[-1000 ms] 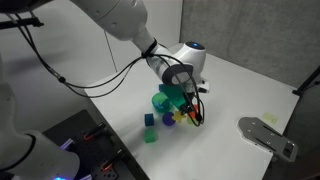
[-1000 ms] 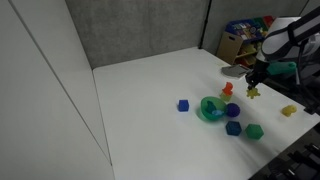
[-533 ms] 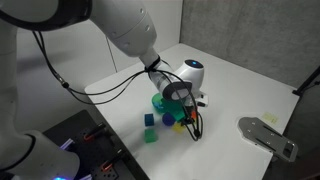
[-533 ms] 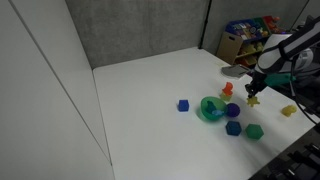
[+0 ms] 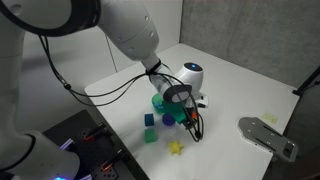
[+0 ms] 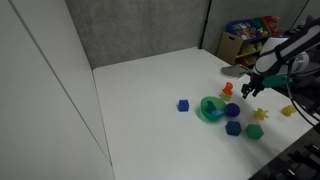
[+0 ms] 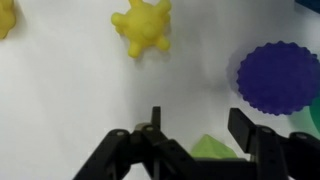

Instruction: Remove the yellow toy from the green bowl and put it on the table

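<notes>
The yellow toy [image 5: 176,147] is a small star lying flat on the white table [image 5: 225,85], apart from the gripper. It also shows in an exterior view [image 6: 263,114] and at the top of the wrist view [image 7: 143,27]. My gripper [image 7: 199,125] hangs a little above the table with its jaws open and nothing between them. In the exterior views the gripper [image 5: 194,126] [image 6: 255,93] stands beside the green bowl [image 5: 162,101] [image 6: 209,109]. A purple ball [image 6: 232,110] sits at the bowl's rim.
Around the bowl lie a blue cube [image 6: 184,105], a green cube [image 6: 254,131], a blue piece [image 6: 233,128], an orange-and-red stacked toy [image 6: 229,88] and a yellow block [image 6: 288,110]. A grey metal plate [image 5: 268,135] lies near the table's edge.
The jaws have opened. The yellow toy, held in the gripper above the table before, has left it and now lies on the table.
</notes>
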